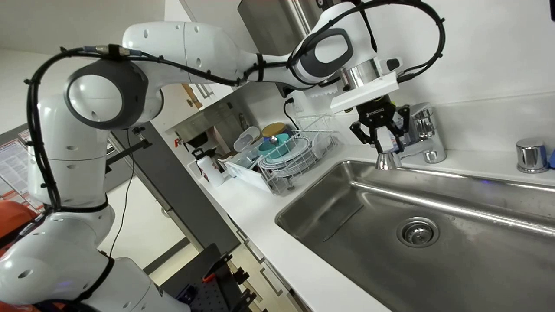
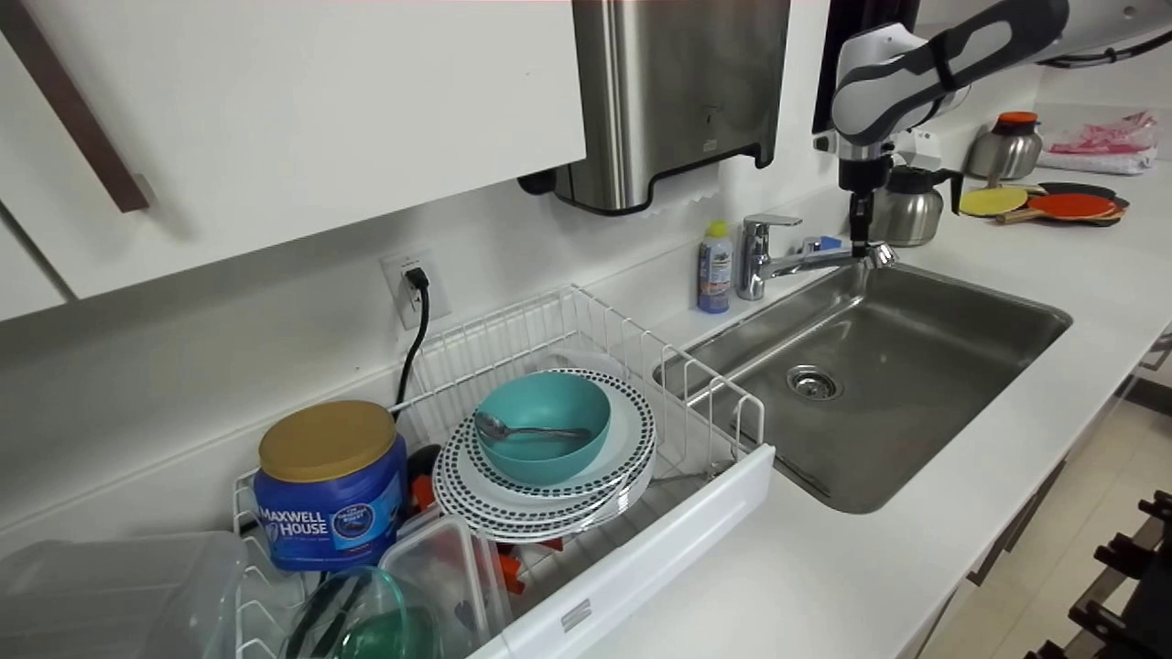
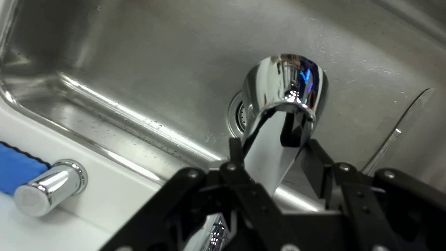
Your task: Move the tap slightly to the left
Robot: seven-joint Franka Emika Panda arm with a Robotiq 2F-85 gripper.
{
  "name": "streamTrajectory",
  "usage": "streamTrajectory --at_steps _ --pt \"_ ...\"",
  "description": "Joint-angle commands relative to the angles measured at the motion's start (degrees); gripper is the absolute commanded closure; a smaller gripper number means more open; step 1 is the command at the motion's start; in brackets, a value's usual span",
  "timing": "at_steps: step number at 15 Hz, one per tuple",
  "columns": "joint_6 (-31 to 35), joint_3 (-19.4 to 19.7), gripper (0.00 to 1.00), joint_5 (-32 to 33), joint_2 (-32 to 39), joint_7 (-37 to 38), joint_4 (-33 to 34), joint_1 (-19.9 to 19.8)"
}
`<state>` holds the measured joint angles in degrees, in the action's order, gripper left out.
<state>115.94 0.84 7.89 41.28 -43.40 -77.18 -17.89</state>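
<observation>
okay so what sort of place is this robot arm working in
Most likely a kitchen or break room, perhaps a shared one. You can see a sink with a chrome tap, a loaded dish rack, and what looks like a steel, wall-mounted paper towel dispenser.

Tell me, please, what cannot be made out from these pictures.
Wrist view: the tap, its rear largely hidden behind the gripper.
Wrist view: the blue object, cut off by the left edge.
In an exterior view: the spray bottle, its fine print too small to read.
</observation>
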Motion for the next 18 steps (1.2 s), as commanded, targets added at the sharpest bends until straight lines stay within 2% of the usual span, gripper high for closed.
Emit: streamTrajectory --at_steps 1,6,10,13,17,18 --pt "-3.5 -1.8 0.78 -3.2 -1.8 -2.8 -2.2 0.4" --pt "-2.9 -3.7 0.78 -5.8 -3.6 -4.7 -5.3 0.6" --pt "-2.4 -5.7 0.78 -8.3 -3.8 -9.7 -6.9 1.7" --pt "2.7 -2.9 0.78 -6.4 -5.1 -3.8 -8.7 3.9" --pt "4.8 -3.2 0.78 -7.7 -7.4 -5.5 -11.6 2.8" --pt "5.4 -3.3 0.28 -7.7 -8.2 -6.1 -12.7 2.6"
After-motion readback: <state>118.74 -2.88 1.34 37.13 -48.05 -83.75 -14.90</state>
